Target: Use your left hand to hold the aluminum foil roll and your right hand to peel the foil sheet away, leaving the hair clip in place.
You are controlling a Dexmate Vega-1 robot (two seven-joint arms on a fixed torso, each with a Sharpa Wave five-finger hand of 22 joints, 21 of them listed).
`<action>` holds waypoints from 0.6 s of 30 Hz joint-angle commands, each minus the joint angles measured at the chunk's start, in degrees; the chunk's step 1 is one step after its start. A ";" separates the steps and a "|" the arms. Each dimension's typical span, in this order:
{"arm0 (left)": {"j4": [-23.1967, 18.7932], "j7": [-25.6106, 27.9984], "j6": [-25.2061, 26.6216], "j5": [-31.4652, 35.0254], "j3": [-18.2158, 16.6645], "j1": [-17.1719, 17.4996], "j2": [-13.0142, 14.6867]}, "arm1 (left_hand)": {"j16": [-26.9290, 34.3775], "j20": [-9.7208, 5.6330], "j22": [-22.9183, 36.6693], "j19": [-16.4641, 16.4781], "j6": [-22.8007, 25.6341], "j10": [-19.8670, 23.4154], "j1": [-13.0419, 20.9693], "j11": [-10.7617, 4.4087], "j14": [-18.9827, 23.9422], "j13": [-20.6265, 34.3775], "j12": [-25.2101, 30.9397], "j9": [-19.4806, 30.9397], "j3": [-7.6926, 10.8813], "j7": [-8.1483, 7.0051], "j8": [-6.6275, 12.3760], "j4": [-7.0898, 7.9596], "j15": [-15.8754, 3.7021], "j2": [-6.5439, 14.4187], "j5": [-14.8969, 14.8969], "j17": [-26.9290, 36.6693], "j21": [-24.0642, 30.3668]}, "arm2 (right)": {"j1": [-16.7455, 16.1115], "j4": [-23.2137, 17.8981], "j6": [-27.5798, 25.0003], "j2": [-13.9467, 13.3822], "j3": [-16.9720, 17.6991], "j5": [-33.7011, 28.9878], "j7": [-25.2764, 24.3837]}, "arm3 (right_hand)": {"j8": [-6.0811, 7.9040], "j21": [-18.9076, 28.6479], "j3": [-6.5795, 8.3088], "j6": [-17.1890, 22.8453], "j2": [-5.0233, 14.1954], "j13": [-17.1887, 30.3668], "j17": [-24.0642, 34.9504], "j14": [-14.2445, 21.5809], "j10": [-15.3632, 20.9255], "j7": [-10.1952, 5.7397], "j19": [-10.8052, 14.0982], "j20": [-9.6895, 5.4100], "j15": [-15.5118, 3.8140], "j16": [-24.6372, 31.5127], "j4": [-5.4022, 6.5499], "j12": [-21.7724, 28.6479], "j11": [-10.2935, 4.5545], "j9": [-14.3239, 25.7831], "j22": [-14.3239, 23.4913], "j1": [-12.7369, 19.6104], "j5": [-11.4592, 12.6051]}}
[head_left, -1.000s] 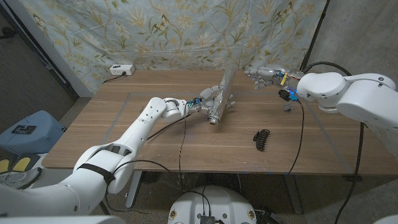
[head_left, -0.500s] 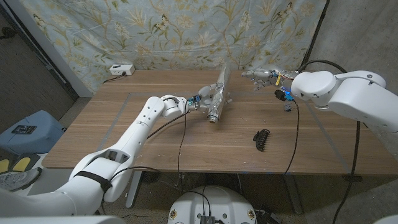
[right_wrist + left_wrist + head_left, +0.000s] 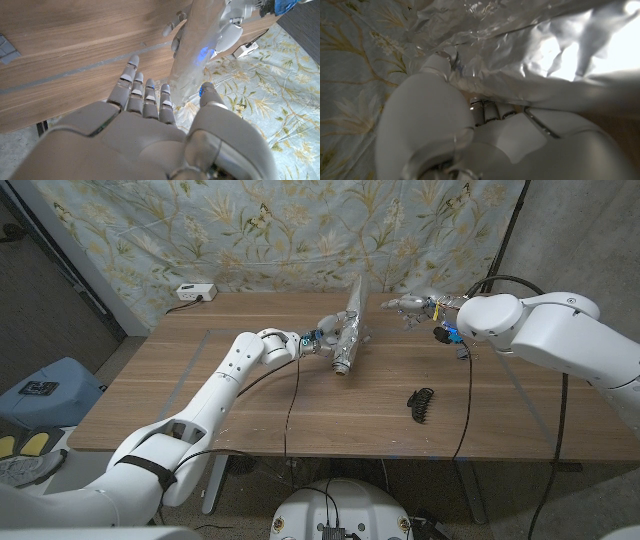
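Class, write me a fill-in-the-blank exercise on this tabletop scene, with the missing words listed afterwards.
1. The left hand holds the ____ roll.
2. The right hand holds nothing; its fingers are ____.
3. The black hair clip lies on the ____ table.
4. Behind the table hangs a ____-patterned cloth.

Missing words: aluminum foil; open; wooden; floral

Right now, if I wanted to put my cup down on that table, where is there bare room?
The wide stretch of table on the robot's left, beyond the left arm, looks bare. So does the front strip left of the hair clip. It is crowded at the far middle, where the left hand holds the foil roll and the right hand reaches toward it.
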 commanded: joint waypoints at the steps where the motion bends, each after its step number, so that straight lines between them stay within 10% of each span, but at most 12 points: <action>1: -4.58 5.57 -3.01 0.83 0.90 1.12 1.25 | 0.43 -0.26 0.08 0.55 6.60 4.08 1.54 -3.58 0.61 1.34 0.58 3.21 0.76 -2.83 3.36 -0.08 -0.52 0.80 0.48 0.23 0.34 | 4.95 0.37 -3.48 1.85 -6.25 -3.74 3.68 | 0.14 -0.27 0.89 -0.35 -0.02 0.11 -0.13 0.49 0.47 3.84 0.15 -0.13 -0.24 -0.61 -1.02 -0.10 -0.03 0.08 0.23 3.17 0.40; 18: -9.37 8.26 -5.04 1.30 2.45 2.41 3.16 | 0.09 -0.72 0.04 0.68 7.06 4.32 3.22 -3.85 0.95 1.69 0.72 3.06 1.69 -3.05 3.43 -0.24 -0.82 0.63 1.61 -0.09 0.72 | 8.60 0.58 -6.89 3.12 -10.75 -6.77 7.39 | 0.20 -0.43 2.07 -0.33 -0.37 0.11 -0.18 0.69 0.41 3.85 -0.12 -0.55 -0.28 -1.02 -1.32 -0.23 -0.04 0.08 0.25 7.88 0.89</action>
